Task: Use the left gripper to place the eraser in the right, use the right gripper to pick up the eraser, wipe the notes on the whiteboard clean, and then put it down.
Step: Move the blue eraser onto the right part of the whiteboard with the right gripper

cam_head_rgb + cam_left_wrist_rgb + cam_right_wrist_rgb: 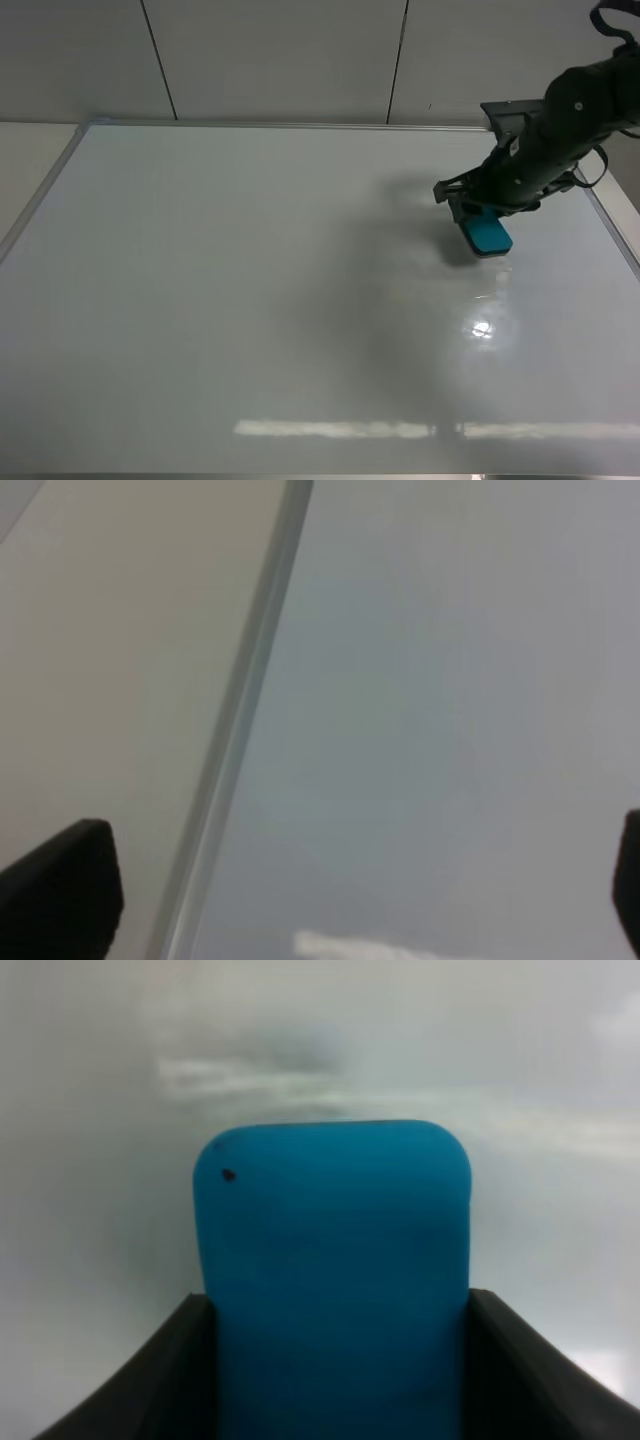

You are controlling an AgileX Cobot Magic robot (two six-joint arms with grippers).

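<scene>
The teal eraser is held in my right gripper at the right side of the whiteboard, low on or just above the surface. In the right wrist view the eraser fills the space between the two black fingers, which press on its sides. I see no notes on the board in any view. My left gripper is out of the exterior view; its wrist view shows two black fingertips wide apart and empty over the whiteboard's edge.
The whiteboard's silver frame borders a beige table at the left; the frame also shows in the left wrist view. A panelled wall stands behind. Light glare lies on the board near the eraser.
</scene>
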